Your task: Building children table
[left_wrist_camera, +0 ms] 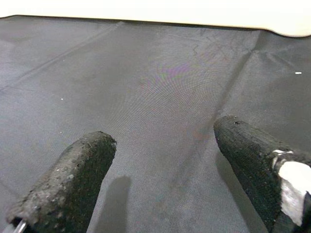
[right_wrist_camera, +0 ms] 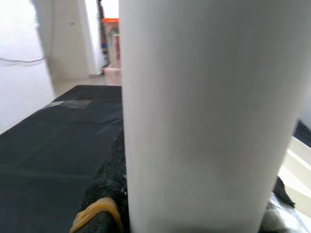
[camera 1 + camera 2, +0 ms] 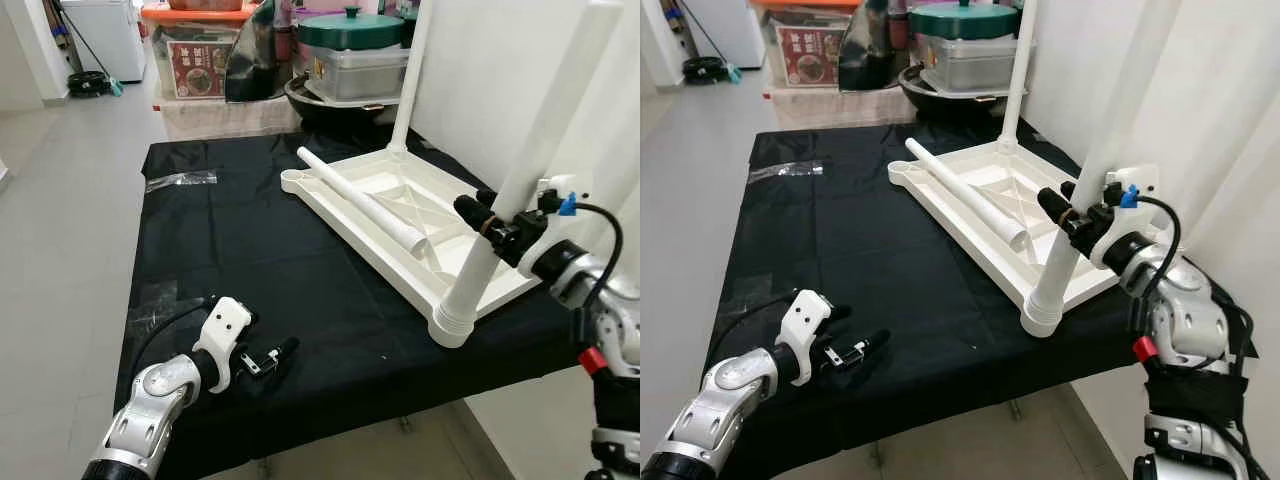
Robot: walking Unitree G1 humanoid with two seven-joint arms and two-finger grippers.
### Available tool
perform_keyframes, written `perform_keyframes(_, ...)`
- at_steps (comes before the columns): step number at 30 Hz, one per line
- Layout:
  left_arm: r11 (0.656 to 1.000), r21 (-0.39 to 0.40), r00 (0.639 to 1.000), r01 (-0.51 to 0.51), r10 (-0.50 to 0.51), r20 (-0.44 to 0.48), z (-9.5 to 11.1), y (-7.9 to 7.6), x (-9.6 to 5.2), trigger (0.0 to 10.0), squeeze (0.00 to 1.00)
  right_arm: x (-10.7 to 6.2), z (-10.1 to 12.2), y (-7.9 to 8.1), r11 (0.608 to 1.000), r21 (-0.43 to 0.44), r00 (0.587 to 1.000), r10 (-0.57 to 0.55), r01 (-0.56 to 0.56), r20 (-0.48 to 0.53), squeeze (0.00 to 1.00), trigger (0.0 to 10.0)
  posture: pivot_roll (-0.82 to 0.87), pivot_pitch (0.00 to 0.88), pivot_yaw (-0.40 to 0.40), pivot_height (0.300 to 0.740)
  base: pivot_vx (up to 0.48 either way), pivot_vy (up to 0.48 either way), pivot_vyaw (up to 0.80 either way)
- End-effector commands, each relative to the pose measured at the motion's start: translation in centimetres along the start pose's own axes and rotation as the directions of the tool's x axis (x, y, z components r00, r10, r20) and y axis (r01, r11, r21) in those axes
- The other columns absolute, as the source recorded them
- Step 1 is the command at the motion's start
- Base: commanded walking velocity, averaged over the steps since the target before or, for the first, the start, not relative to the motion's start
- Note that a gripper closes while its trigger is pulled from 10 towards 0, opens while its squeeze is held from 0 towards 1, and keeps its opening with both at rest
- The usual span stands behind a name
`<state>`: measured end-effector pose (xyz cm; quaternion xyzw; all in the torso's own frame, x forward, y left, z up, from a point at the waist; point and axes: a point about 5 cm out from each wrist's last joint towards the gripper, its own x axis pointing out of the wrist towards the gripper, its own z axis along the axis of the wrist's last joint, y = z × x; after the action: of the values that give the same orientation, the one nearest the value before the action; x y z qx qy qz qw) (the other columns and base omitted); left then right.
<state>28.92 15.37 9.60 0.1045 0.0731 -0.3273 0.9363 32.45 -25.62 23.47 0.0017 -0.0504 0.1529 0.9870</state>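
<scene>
While the tabletop [image 3: 400, 215] lies upside down at the bench's [image 3: 230, 250] right edge, its underside is up so the corner sockets can take legs. Your right pincer [image 3: 487, 222] is clenched round the near leg [image 3: 530, 170], low on the shaft; the leg stands in the near left socket, leaning slightly, so I judge you are seating or steadying it. A far leg [image 3: 410, 80] stands upright at the far corner, and a loose leg [image 3: 362, 200] rests diagonally across the underside, ready to hand. Your left pincer [image 3: 265, 360] sits released near the bench's near left corner, holding nothing.

Your right wrist view confirms the shaft [image 2: 209, 116] pressed between the fingers [image 2: 104, 194]. Your left wrist view shows parted fingers [image 1: 73, 179] over bare black cloth [image 1: 165, 82].
</scene>
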Motion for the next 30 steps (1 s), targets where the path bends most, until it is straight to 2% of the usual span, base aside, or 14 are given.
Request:
perform_keyframes(1,1.0,0.009,1.0,0.002,-0.002,-0.005,-0.2,0.0,-0.1,10.0,0.0,-0.5,-1.4,-0.7,0.983,-0.02,0.981,-0.184,0.184,-0.052,0.0,0.0,-0.04,0.0,-0.059,0.74,0.0,0.0,0.0)
perform_keyframes(2,1.0,0.009,1.0,0.003,-0.003,-0.006,-0.2,-0.1,-0.1,10.0,0.0,-0.6,-1.7,-0.5,0.949,-0.032,0.948,-0.314,0.313,-0.056,0.0,0.0,-0.04,0.0,-0.059,0.74,0.0,0.0,0.0)
perform_keyframes(3,1.0,0.009,1.0,0.004,-0.004,-0.006,-0.3,-0.1,-0.1,10.0,0.0,-0.7,-2.1,-0.4,0.924,-0.038,0.922,-0.382,0.38,-0.07,0.0,0.0,-0.04,0.0,-0.059,0.74,0.0,0.0,0.0)
perform_keyframes(7,1.0,0.01,1.0,0.005,-0.004,-0.006,-0.2,-0.1,-0.1,10.0,0.0,-0.8,-2.7,0.0,0.886,-0.055,0.881,-0.464,0.461,-0.094,0.0,0.0,-0.04,0.0,-0.059,0.74,0.0,0.0,0.0)
perform_keyframes(10,1.0,0.012,1.0,0.006,-0.006,-0.002,-0.1,-0.1,0.2,10.0,0.0,-0.4,-4.0,2.7,0.8,-0.056,0.79,-0.599,0.597,-0.127,0.0,0.0,-0.04,0.0,-0.062,0.74,0.0,0.0,0.0)
perform_keyframes(12,1.0,0.013,1.0,0.006,-0.006,-0.001,0.0,-0.1,0.2,10.0,0.0,-0.3,-4.3,3.4,0.789,-0.043,0.778,-0.612,0.613,-0.14,0.0,0.0,-0.04,0.0,-0.062,0.74,0.0,0.0,0.0)
perform_keyframes(15,1.0,0.013,1.0,0.005,-0.005,0.003,0.0,-0.3,0.3,10.0,0.0,0.6,-5.2,5.6,0.78,-0.037,0.762,-0.62,0.625,-0.188,0.0,0.0,-0.03,0.0,-0.07,0.74,0.0,0.0,0.0)
perform_keyframes(19,1.0,0.014,1.0,0.004,-0.004,0.002,0.0,-0.3,0.3,10.0,0.0,1.0,-5.3,6.2,0.761,-0.035,0.743,-0.641,0.648,-0.193,0.0,0.0,-0.03,0.0,-0.078,0.74,0.0,0.0,0.0)
perform_keyframes(21,1.0,0.011,1.0,-0.005,0.005,0.001,-0.1,-0.3,0.2,10.0,0.0,1.7,-5.2,6.9,0.7,-0.02,0.684,-0.704,0.714,-0.193,0.0,0.0,-0.02,0.0,-0.09,0.74,0.0,0.0,0.0)
perform_keyframes(22,1.0,0.011,1.0,-0.005,0.005,0.001,-0.1,-0.3,0.2,10.0,0.0,1.7,-5.2,6.9,0.7,-0.02,0.684,-0.704,0.714,-0.193,0.0,0.0,-0.02,0.0,-0.09,0.74,0.0,0.0,0.0)
perform_keyframes(23,1.0,0.01,1.0,-0.009,0.009,0.0,-0.2,-0.4,0.2,10.0,0.0,2.0,-5.1,7.3,0.668,-0.013,0.654,-0.731,0.744,-0.193,0.0,0.0,-0.02,0.0,-0.09,0.74,0.0,0.0,0.0)
perform_keyframes(26,1.0,0.01,1.0,-0.009,0.009,0.0,-0.2,-0.4,0.2,10.0,0.0,2.0,-5.1,7.3,0.668,-0.013,0.654,-0.731,0.744,-0.193,0.0,0.0,-0.02,0.0,-0.09,0.74,0.0,0.0,0.0)
perform_keyframes(27,1.0,0.004,1.0,-0.014,0.014,0.002,-0.3,-0.5,0.2,10.0,0.0,2.6,-4.9,8.1,0.642,-0.004,0.629,-0.753,0.767,-0.193,0.0,0.0,-0.02,0.0,-0.098,0.74,0.0,0.0,0.0)
perform_keyframes(30,1.0,0.002,1.0,-0.017,0.017,0.002,-0.3,-0.5,0.1,10.0,0.0,2.7,-4.8,8.6,0.633,-0.006,0.621,-0.761,0.774,-0.19,0.0,0.0,-0.02,0.0,-0.1,0.74,0.0,0.0,0.0)
